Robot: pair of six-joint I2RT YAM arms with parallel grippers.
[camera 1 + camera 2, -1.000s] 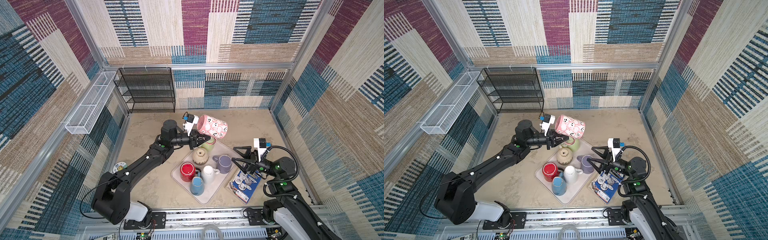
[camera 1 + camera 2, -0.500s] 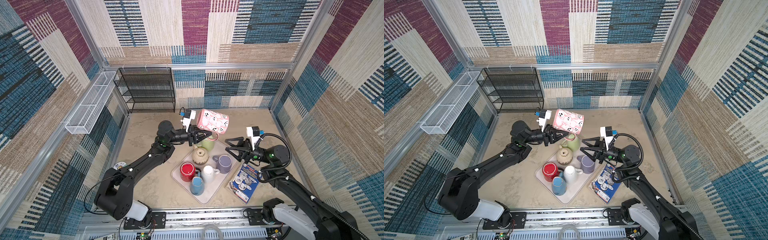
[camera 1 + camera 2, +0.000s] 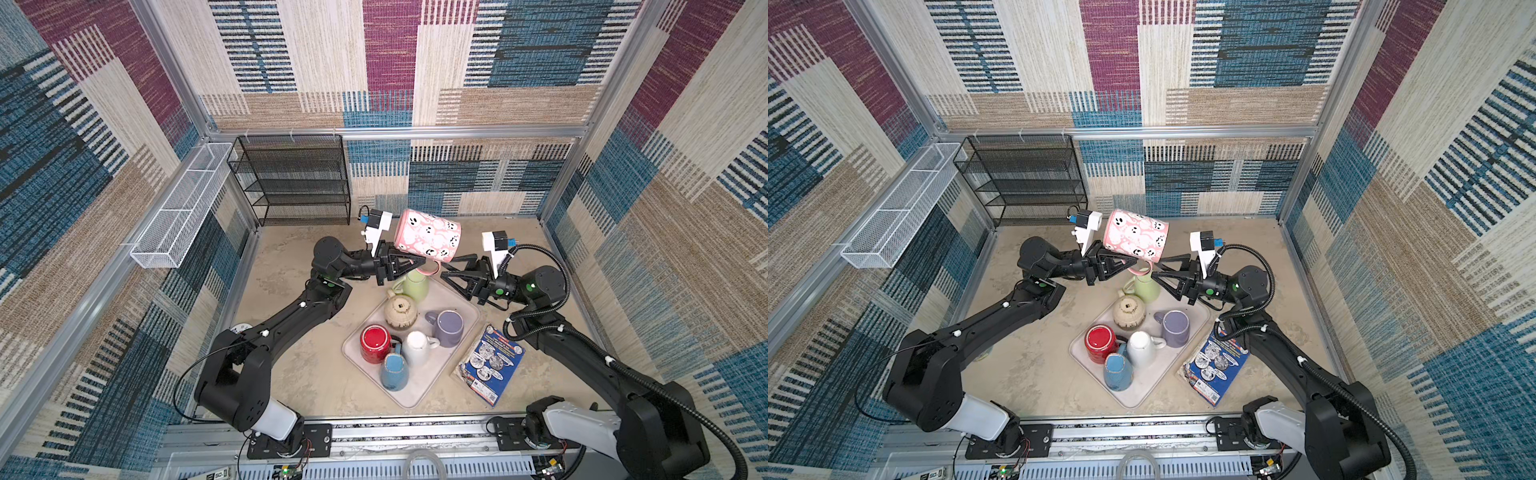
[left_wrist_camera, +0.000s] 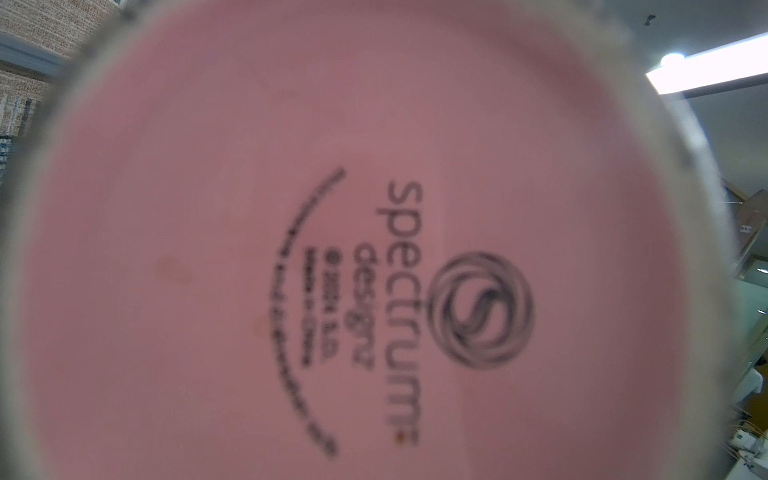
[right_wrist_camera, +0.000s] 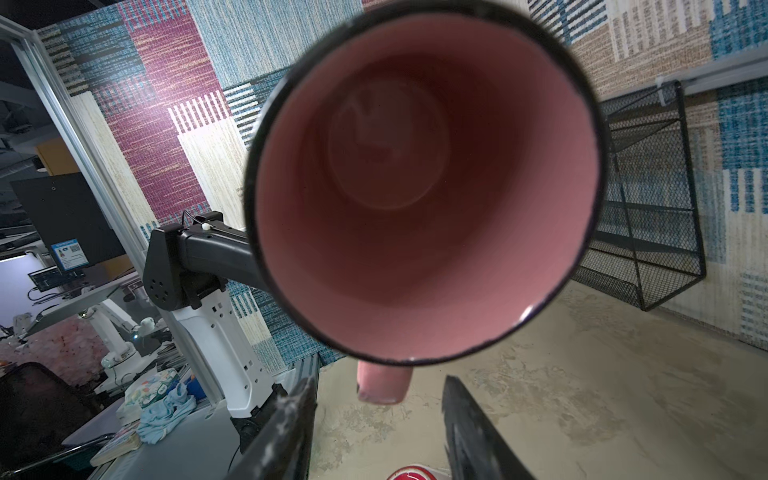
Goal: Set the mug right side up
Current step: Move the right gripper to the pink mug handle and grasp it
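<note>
The mug (image 3: 428,237), pink with white ghost faces, hangs in the air on its side, above the far corner of the tray (image 3: 419,388) and just over the green mug (image 3: 415,284). In both top views its base points to the left arm and its mouth to the right arm, with the handle hanging down. The left tool (image 3: 409,264) comes in level from the left, jaws narrow and clamped on the mug at its handle (image 3: 1140,270); nothing else bears the mug. In the left wrist view the pink base (image 4: 374,249) fills nearly the whole picture, its black maker's print blurred. The right tool (image 3: 451,268) faces the mouth from the other side, close to the rim, with jaws apart and nothing between them. In the right wrist view its two dark fingers (image 5: 291,415) stand either side of the handle and short of it, and the mug (image 5: 415,187) shows a dark rim and a bare pink inside. On the tray stand a beige pot (image 3: 400,309), a purple mug (image 3: 449,328), a red mug (image 3: 375,343), a white mug (image 3: 417,347) and a blue mug (image 3: 394,370). A booklet (image 3: 492,365) lies on the tabletop (image 3: 299,374) just beside the tray, near the right arm. A black rack (image 3: 291,178) stands at the back wall.
</note>
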